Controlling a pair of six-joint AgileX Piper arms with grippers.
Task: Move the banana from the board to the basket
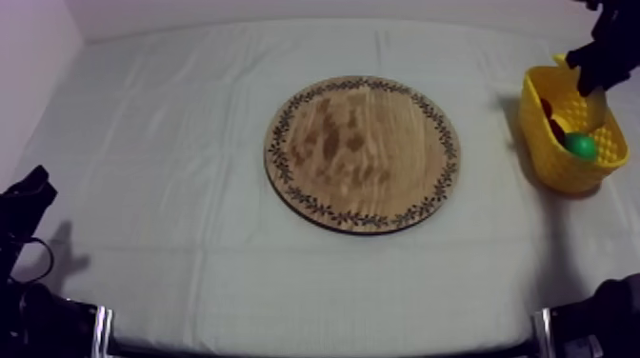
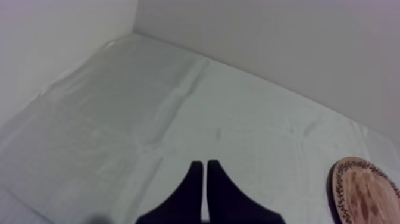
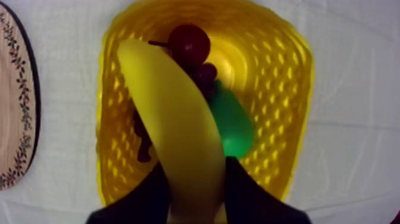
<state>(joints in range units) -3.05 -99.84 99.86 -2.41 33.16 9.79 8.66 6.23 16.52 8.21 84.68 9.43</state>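
The right gripper (image 3: 196, 184) is holding the banana (image 3: 172, 113) over the basket (image 3: 286, 89), its two black fingers clamping the fruit's near end while the far end is reaching out above the basket's inside. In the basket a green pear (image 3: 232, 122) is lying beside a small red fruit (image 3: 189, 43), and the dark round shapes between them are probably grapes (image 3: 206, 74), though the banana is hiding part of them. From above, the basket is standing at the table's right side, well apart from the board (image 1: 362, 152), which is lying bare in the middle of the cloth (image 1: 171, 143); the right arm is coming in at the upper right, directly over the basket's far rim. The left gripper (image 2: 205, 173) is resting low at the table's left side, its fingers lying together as a narrow wedge with nothing between them, pointing across the cloth with the board's patterned rim off to one side.
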